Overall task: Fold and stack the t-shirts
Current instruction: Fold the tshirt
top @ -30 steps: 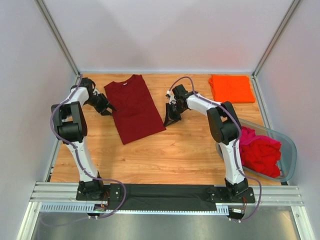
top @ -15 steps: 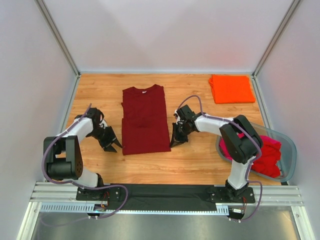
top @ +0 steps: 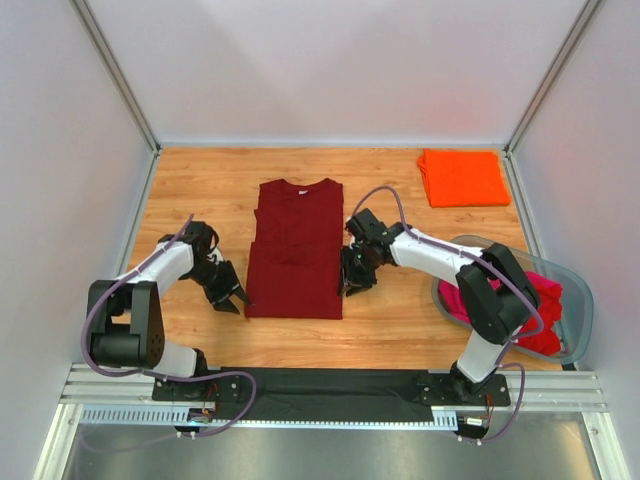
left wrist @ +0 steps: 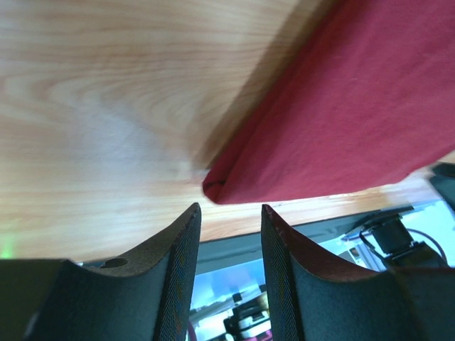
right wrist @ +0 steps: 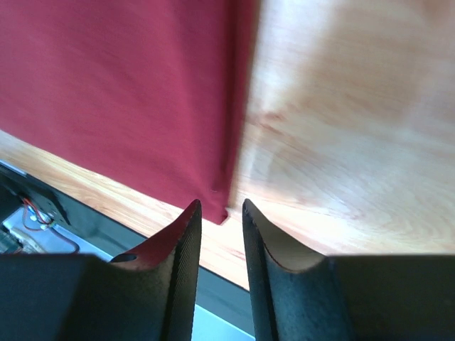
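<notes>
A dark maroon t-shirt [top: 295, 255], folded into a long strip, lies flat mid-table with its collar to the back. My left gripper [top: 235, 297] stands open at its near left corner. In the left wrist view that gripper [left wrist: 229, 209] has nothing between its fingers and the maroon corner [left wrist: 217, 190] lies just past the tips. My right gripper [top: 348, 285] is at the near right corner, open with a narrow gap. The right wrist view shows it [right wrist: 220, 206] just short of the maroon hem corner [right wrist: 222, 202]. A folded orange t-shirt [top: 462, 177] lies at the back right.
A grey translucent tub [top: 577, 290] at the right edge holds bunched red and magenta t-shirts [top: 525, 305]. Bare wooden table [top: 200, 190] shows on both sides of the maroon shirt. A black strip [top: 330, 385] runs along the near edge between the arm bases.
The maroon shirt has slid from the back left to the middle and turned straight. Both arms came nearer with it. The right gripper has opened off the shirt's corner.
</notes>
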Robot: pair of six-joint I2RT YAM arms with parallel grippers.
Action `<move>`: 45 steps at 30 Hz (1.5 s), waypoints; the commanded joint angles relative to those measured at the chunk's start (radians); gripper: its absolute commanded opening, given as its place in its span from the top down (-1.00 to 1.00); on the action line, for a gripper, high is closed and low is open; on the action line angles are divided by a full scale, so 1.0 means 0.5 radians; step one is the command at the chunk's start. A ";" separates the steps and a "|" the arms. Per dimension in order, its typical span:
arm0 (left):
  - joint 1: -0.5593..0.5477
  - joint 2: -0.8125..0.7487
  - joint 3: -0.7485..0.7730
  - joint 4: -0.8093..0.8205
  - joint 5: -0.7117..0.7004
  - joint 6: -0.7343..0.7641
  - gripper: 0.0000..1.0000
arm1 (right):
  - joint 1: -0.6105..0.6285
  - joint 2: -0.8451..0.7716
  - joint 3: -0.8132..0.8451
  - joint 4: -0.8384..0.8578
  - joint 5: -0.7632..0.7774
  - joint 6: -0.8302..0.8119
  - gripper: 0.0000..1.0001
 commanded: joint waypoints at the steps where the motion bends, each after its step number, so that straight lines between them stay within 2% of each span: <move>1: 0.001 -0.081 0.201 -0.127 -0.127 -0.051 0.08 | -0.009 0.060 0.416 -0.256 0.127 -0.216 0.37; 5: -0.002 -0.168 0.339 -0.042 0.013 -0.051 0.09 | -0.009 0.284 0.886 -0.416 0.121 -0.357 0.32; 7: -0.002 -0.137 0.331 0.019 0.185 -0.048 0.09 | -0.012 0.462 1.110 -0.486 0.081 -0.538 0.26; 8: -0.002 -0.116 0.300 0.044 0.301 -0.048 0.10 | -0.022 0.539 1.339 -0.565 0.057 -0.614 0.24; 12: -0.002 0.089 0.272 0.084 0.529 0.001 0.14 | -0.071 0.821 1.847 -0.615 -0.096 -0.845 0.22; 18: -0.002 0.194 0.226 0.026 0.456 0.081 0.16 | -0.123 1.134 2.313 -0.646 -0.456 -1.161 0.14; 23: -0.002 0.253 0.235 -0.066 0.373 0.081 0.18 | -0.138 1.248 2.332 -0.671 -0.719 -1.345 0.12; 27: -0.002 0.289 0.281 -0.097 0.214 0.112 0.14 | -0.114 1.349 2.338 -0.713 -0.765 -1.443 0.14; 30: -0.002 0.394 0.321 -0.155 0.207 0.146 0.15 | -0.111 1.380 2.369 -0.747 -0.836 -1.471 0.14; 36: -0.002 0.449 0.337 -0.170 0.121 0.186 0.15 | -0.101 1.429 2.378 -0.744 -0.848 -1.514 0.09; 45: -0.002 0.581 0.333 -0.137 0.091 0.183 0.17 | -0.065 1.423 2.249 -0.677 -0.805 -1.548 0.23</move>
